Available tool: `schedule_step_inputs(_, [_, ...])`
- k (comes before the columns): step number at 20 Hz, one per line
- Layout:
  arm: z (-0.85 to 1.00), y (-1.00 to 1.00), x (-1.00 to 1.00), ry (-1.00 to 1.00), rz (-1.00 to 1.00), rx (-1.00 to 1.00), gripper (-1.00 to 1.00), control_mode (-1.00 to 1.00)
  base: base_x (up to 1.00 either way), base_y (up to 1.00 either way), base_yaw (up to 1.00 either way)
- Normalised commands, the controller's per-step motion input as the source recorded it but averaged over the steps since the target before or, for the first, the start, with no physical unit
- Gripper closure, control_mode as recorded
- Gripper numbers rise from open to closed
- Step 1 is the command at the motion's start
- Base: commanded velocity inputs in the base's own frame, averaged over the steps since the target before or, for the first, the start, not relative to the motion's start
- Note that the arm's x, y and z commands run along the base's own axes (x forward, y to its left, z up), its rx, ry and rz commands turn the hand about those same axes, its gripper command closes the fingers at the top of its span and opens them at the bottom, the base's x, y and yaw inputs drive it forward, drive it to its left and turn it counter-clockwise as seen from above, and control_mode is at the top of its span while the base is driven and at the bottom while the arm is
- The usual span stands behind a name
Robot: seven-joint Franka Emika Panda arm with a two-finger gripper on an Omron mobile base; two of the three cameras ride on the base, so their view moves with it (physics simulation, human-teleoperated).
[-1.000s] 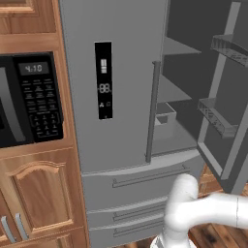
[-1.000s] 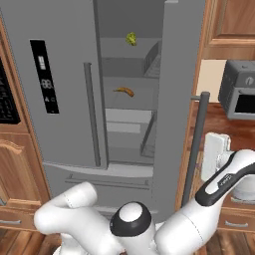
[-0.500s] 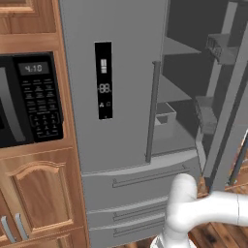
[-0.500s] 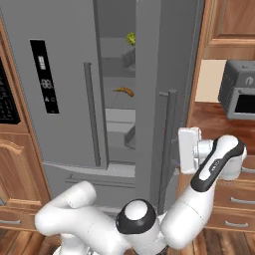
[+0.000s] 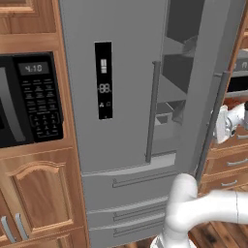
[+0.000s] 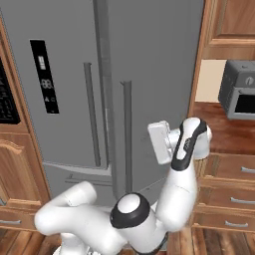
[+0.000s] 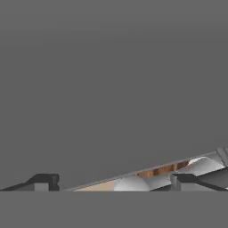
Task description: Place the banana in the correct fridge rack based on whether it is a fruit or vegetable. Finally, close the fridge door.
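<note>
The banana is hidden behind the fridge's right door (image 6: 154, 74), which stands nearly shut. In the left base view that door (image 5: 213, 63) leaves a narrow gap, through which grey shelves (image 5: 172, 92) show. My gripper (image 6: 153, 140) sits flat against the door's outer face, to the right of its vertical handle (image 6: 127, 144). From the left it shows as a white hand (image 5: 219, 125) just beyond the door's edge handle (image 5: 212, 131). In the hand view the two dark fingertips (image 7: 44, 180) stand far apart, open and empty, with the grey door (image 7: 111, 89) right in front.
The fridge's left door (image 5: 121, 106) is closed and carries a black display panel (image 5: 103, 80). A black microwave (image 5: 29, 97) sits in wooden cabinets at the left. A toaster oven (image 6: 239, 94) stands on the counter at the right, above wooden drawers (image 6: 229, 184).
The right fridge door has swung from wide open to nearly shut with my hand against it. The banana and the green vegetable on the shelves have gone out of sight behind it.
</note>
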Motion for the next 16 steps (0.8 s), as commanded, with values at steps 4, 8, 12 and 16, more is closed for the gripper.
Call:
schedule_step_inputs(4, [0.0,0.61,0.34,-0.09,-0.28,-0.02,-1.0,-1.0,0.0,0.0,0.0])
schedule_step_inputs(8, [0.0,0.53,0.49,-0.09,-0.46,-0.02,-1.0,-1.0,0.0,0.0,0.0])
schedule_step_inputs(12, [0.0,0.53,0.64,-0.09,-0.61,-0.07,-1.0,-1.0,0.0,0.0,0.0])
schedule_step_inputs(16, [0.0,0.44,0.74,-0.05,-0.63,-0.07,-1.0,-1.0,0.0,0.0,0.0])
